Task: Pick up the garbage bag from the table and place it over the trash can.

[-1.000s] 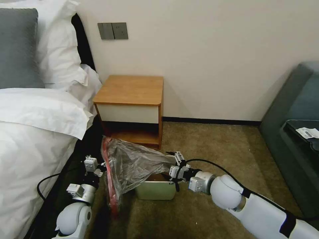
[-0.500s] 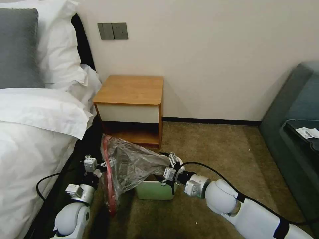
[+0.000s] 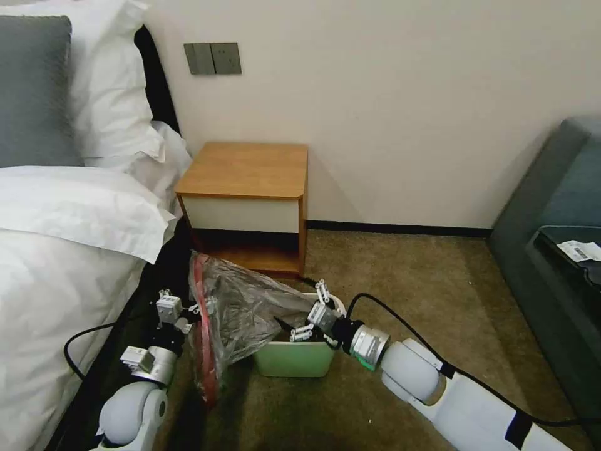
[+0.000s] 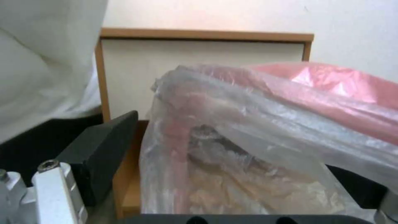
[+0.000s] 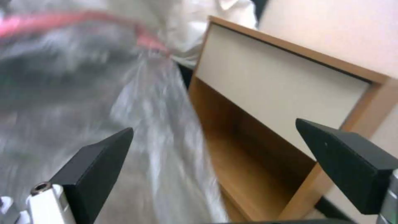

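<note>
Right tool [image 5: 253,174] spread wide — garbage bag [image 5: 83,102] beside table [image 5: 282,87].

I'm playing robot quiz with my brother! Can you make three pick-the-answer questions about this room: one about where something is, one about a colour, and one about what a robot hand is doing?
1. Where is the trash can?
A. on the bed
B. on the carpet in front of the table
C. on the table top

2. What colour is the band on the garbage bag?
A. red
B. blue
C. yellow

3. How is the right gripper?
A. shut on a pillow
B. open above the can
C. resting on the table

Answers:
1 B, the can stands on the floor.
2 A, a red strip runs along the bag's rim.
3 B, its fingers are spread apart and empty.
</note>
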`<state>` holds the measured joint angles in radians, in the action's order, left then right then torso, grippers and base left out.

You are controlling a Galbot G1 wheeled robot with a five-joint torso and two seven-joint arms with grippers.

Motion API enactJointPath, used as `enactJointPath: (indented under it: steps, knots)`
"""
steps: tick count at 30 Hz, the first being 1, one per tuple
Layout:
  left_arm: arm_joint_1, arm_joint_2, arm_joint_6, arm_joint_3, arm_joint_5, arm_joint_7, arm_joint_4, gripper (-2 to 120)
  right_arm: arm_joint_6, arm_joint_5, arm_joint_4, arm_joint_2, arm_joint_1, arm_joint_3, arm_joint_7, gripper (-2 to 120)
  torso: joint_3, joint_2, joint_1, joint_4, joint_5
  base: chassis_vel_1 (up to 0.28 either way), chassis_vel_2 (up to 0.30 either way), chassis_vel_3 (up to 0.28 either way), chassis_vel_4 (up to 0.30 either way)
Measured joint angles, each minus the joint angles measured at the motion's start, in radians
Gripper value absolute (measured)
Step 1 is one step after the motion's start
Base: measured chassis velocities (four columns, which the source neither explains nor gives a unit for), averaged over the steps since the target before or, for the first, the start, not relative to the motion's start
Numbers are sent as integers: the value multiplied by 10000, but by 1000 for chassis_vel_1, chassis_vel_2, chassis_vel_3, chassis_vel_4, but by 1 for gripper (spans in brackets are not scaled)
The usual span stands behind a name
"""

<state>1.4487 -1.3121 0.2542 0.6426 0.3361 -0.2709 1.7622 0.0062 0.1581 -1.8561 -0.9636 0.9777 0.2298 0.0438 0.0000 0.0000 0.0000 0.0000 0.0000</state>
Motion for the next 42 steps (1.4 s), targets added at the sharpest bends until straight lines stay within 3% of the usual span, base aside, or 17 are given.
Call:
enactJointPath:
  steps: [10, 21, 32, 36, 37, 40, 42]
  knots:
    - [-311, -212, 49, -414, -453, 77, -619, 97, 50, 621, 37, -422, -100, -160, -702, 100, 0, 0, 0, 0, 0, 0, 0, 0, 0]
    - [-315, -336, -295, -1192, -548, 494, -527, 97, 16, 557, -9, -513, -244, 13, -729, 100, 0, 0, 0, -1, 0, 0, 0, 0, 0]
    - [418, -29, -1900, -1758, 132, 2096, 836, 97, 0, 494, 66, -619, -367, 180, -733, 100, 0, 0, 0, 0, 1, 0, 0, 0, 0]
    - [660, 63, -3400, -1940, 975, 2945, 1654, 96, 25, 478, 58, -579, -342, 172, -708, 100, 0, 0, 0, 0, 0, 0, 0, 0, 0]
    - [660, 63, -3400, -1940, 975, 2945, 1654, 96, 25, 478, 58, -579, -342, 172, -708, 100, 0, 0, 0, 0, 0, 0, 0, 0, 0]
    - [769, 85, -4666, -2008, 1769, 3374, 2176, 95, 41, 471, 7, -578, -308, 141, -693, 100, -1, 0, 0, 0, 1, 0, 0, 0, 0]
    - [775, 86, -4988, -2027, 2030, 3491, 2289, 94, 53, 465, -9, -581, -285, 116, -689, 100, 0, 0, 0, 0, 1, 0, 0, 0, 0]
